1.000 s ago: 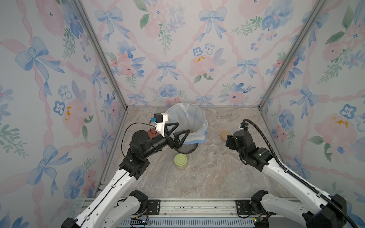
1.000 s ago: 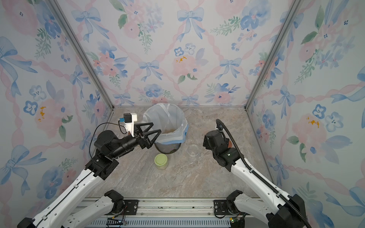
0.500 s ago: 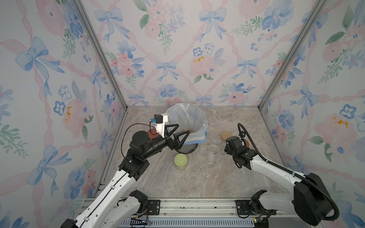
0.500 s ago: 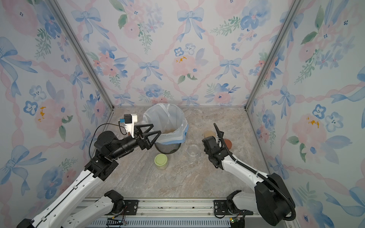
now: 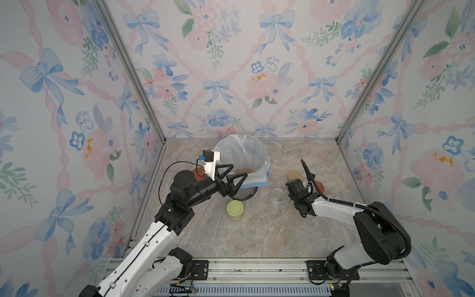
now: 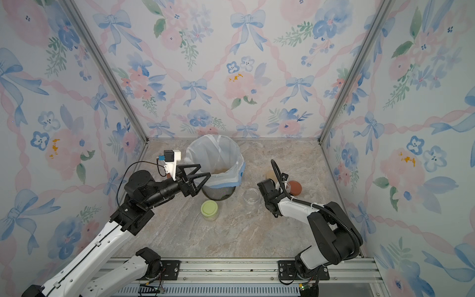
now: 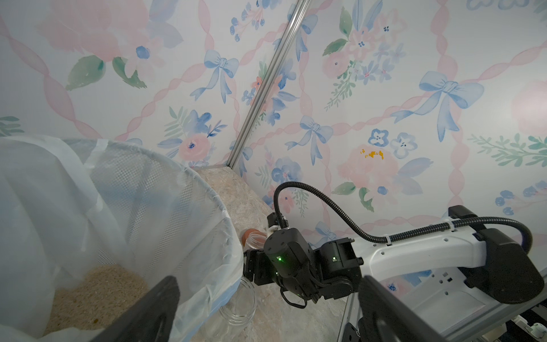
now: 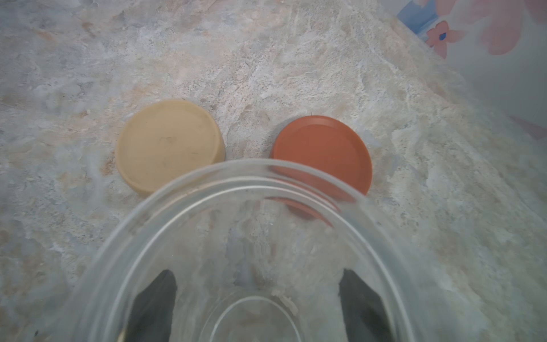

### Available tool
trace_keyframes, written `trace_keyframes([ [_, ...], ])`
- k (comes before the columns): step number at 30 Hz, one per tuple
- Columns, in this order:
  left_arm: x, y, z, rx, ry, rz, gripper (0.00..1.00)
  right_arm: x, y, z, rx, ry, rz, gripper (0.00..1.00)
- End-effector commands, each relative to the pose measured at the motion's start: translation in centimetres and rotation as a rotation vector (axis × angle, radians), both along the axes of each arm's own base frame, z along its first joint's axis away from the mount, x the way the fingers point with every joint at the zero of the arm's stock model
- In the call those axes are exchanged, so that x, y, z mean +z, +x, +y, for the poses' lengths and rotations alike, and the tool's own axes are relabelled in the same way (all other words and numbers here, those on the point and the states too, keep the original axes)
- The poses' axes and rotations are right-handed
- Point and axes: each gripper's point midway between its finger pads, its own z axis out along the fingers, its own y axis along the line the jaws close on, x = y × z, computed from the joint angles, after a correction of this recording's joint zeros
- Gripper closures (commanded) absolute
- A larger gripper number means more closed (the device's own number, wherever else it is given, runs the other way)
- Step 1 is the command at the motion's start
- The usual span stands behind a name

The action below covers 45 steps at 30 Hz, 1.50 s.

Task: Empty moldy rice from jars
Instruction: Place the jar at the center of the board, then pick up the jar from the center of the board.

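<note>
Right arm [image 5: 334, 205] has folded low; right gripper [image 8: 256, 299] clamps a clear jar [image 8: 254, 177] near the red lid [image 8: 322, 148]. Left gripper [image 5: 239, 170] gapes wide, holding nothing, beside the bin [image 5: 266, 164].

I'm counting four in glass: a green-lidded jar [image 5: 234, 210], a rust-lidded jar [image 5: 198, 175] mostly hidden, an open jar [image 5: 277, 196] and a second open jar [image 8: 254, 237]. I'm also seeing two loose lids, a beige lid [image 5: 295, 175] and a red lid [image 5: 319, 187], and I'm finding one bin [image 5: 246, 151].
</note>
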Motion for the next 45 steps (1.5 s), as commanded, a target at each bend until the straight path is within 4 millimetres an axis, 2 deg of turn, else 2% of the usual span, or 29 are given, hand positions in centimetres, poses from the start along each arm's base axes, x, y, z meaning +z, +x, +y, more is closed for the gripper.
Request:
trace_keyframes([
  [1, 1.1, -0.8, 0.0, -0.021, -0.013, -0.01, 0.02, -1.9, -0.7, -0.4, -0.035, -0.003, 0.037, 0.66],
  [2, 1.1, -0.8, 0.0, -0.021, -0.013, -0.011, 0.02, -2.1, -0.9, -0.3, -0.034, -0.001, 0.038, 0.64],
  [3, 1.1, -0.8, 0.0, -0.02, -0.013, -0.011, 0.02, -2.0, -0.9, -0.1, -0.03, 0.0, 0.036, 0.46],
  [4, 1.0, -0.8, 0.0, -0.02, -0.01, -0.009, 0.02, -1.9, -1.1, 0.0, -0.032, 0.002, 0.031, 0.13],
  [5, 0.9, -0.8, 0.0, -0.019, -0.009, -0.007, 0.02, -1.7, -1.3, 0.0, -0.033, -0.004, 0.025, 0.02],
  [10, 0.8, -0.8, 0.1, -0.01, -0.009, -0.006, 0.02, 0.0, -1.8, 0.4, -0.042, -0.039, 0.024, 0.02],
  [20, 0.2, -1.1, 0.6, 0.006, -0.008, -0.008, 0.02, 3.5, -2.7, -0.1, -0.057, -0.023, -0.001, 0.02],
  [26, -0.1, -1.1, 0.8, 0.014, 0.0, -0.017, 0.02, 5.2, -3.1, 1.0, -0.012, 0.006, -0.003, 0.02],
  [31, -0.1, -1.4, 1.0, 0.016, 0.001, -0.025, 0.02, 8.4, -3.4, 2.3, 0.038, 0.012, -0.019, 0.02],
  [36, -0.5, -1.7, 1.4, 0.03, 0.01, -0.015, 0.02, 11.9, -3.9, 4.9, 0.17, 0.057, 0.007, 0.02],
  [41, -0.5, -1.6, 2.0, 0.063, 0.052, 0.005, 0.02, 13.5, -5.1, 8.8, 0.361, 0.11, 0.107, 0.02],
  [45, -0.2, -1.3, 2.9, 0.115, 0.11, 0.023, 0.02, 14.3, -6.8, 12.8, 0.534, 0.158, 0.172, 0.02],
])
